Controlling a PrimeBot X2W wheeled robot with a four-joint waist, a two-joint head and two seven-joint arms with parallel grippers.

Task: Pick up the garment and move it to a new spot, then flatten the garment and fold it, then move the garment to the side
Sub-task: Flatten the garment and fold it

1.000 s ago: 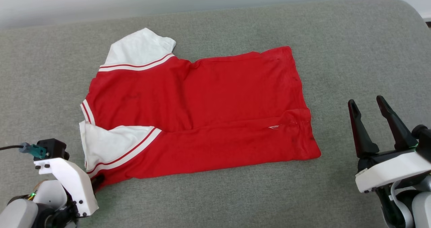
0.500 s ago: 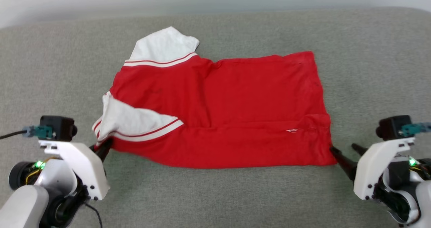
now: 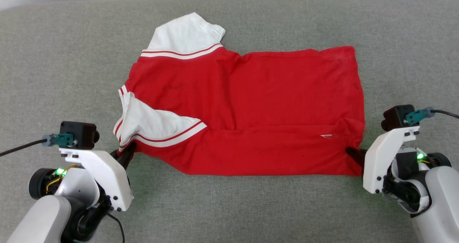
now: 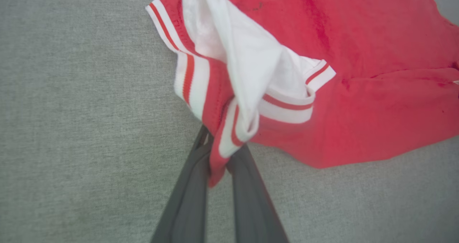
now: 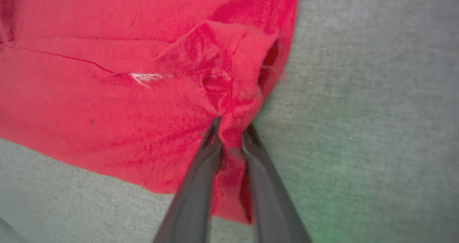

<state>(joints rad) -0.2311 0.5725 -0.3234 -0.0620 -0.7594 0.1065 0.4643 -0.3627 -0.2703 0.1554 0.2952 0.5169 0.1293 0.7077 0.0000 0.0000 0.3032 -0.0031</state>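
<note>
Two grips on, one per near corner. The garment (image 3: 251,106) lies mostly flat on the grey cushion (image 3: 229,207), plain red side up, with its hem toward the robot's right. The left gripper (image 4: 222,153) is pinching the striped trim at the shoulder-side corner, a tongue of cloth sticking out between its fingers. The right gripper (image 5: 231,128) is pressed together on a bunched wad of the hem corner. The near sleeve (image 3: 154,122) is flopped over onto the red body. The far sleeve (image 3: 186,34) is spread out on the cushion.

Risks, as I judge them:
- The left bite looks thin, just trim edge, so it could slip out once the weight comes on.
- The right wad is crumpled and I can't tell how many layers are caught. With one layer only, the shirt would peel open on the lift.
- The folded-over sleeve may stay trapped and leave a lump when flattening.
- Uneven lifting by the two arms would skew the shirt or drag it along the cushion.
</note>
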